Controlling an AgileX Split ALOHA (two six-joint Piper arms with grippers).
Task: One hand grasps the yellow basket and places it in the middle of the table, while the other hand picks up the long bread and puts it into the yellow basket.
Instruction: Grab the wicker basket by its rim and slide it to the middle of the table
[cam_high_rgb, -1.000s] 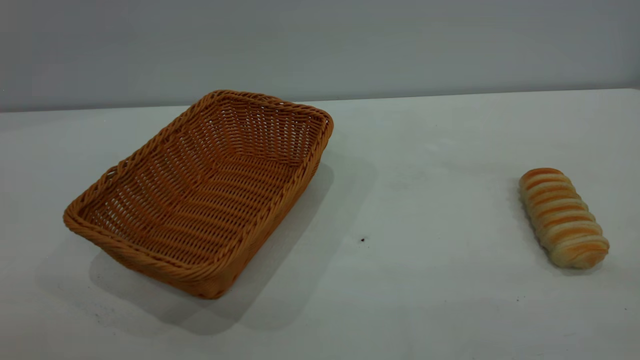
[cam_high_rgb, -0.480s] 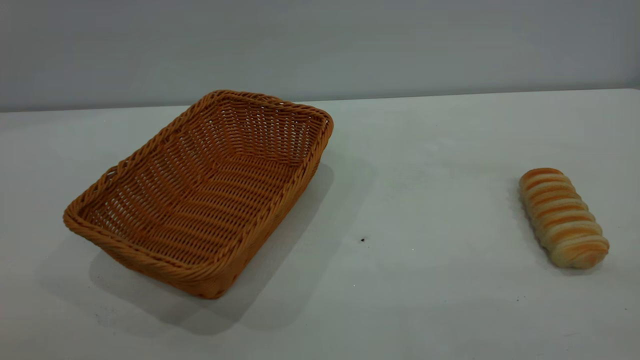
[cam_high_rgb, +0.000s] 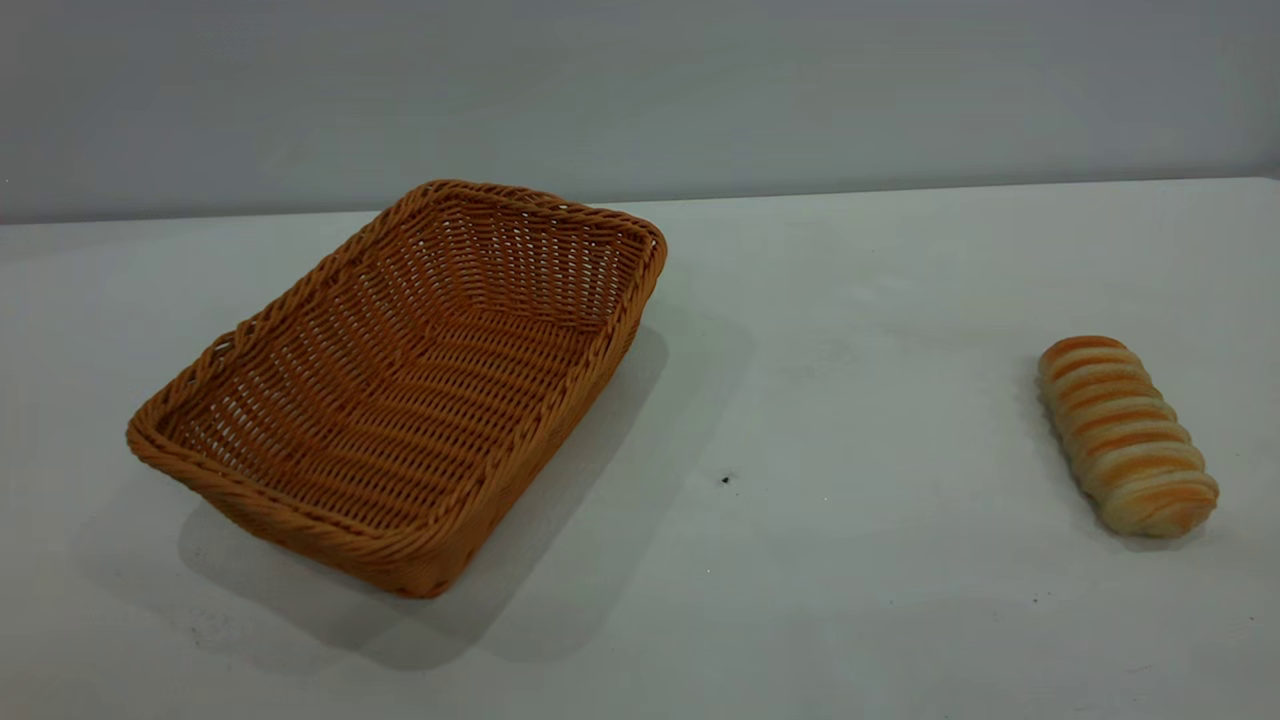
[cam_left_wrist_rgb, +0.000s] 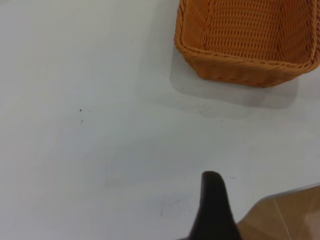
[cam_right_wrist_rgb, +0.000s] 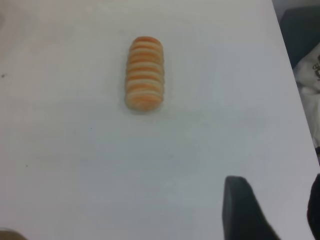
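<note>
**Basket and bread on the table, both grippers clear of them**

Exterior view: you see no arm or gripper here. The basket (cam_high_rgb: 400, 385) sits flat on the table (cam_high_rgb: 850, 600) at the left, turned at an angle, with nothing inside. The bread (cam_high_rgb: 1127, 434) lies on the table at the far right, well apart from the basket, with a tiny dark speck (cam_high_rgb: 725, 480) on the white surface between them.

Left wrist view: only one dark finger (cam_left_wrist_rgb: 215, 210) of your left gripper (cam_left_wrist_rgb: 220, 220) shows (the other is out of the picture), so you cannot tell how wide it stands. It holds nothing that can be seen. The basket's near end (cam_left_wrist_rgb: 245, 45) lies ahead of that finger, well apart from it, with bare table between. The table's edge runs close beside the finger.

Right wrist view: your right gripper (cam_right_wrist_rgb: 280, 210) shows two dark fingers, one (cam_right_wrist_rgb: 242, 210) in full and one barely visible at the picture's border, with a clear gap between them and nothing in it. The bread (cam_right_wrist_rgb: 144, 73) lies ahead and off to one side of the gripper, well apart, lengthwise to its approach and untouched.
</note>
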